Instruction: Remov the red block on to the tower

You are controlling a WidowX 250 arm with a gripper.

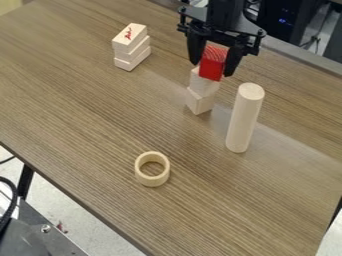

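Note:
The black gripper (212, 69) hangs at the upper right of centre, its two fingers closed against opposite sides of the red block (212, 64). Directly beneath the red block stands a small tower of pale wooden blocks (200, 100), and the red block overlaps its top in the view. Whether the red block rests on the tower or is held just above it, I cannot tell.
A tall pale cylinder (245, 117) stands upright close to the tower's right. Farther left is a stack of flat pale blocks (132, 46). A wooden ring (152, 169) lies nearer the front of the brown table (87, 120).

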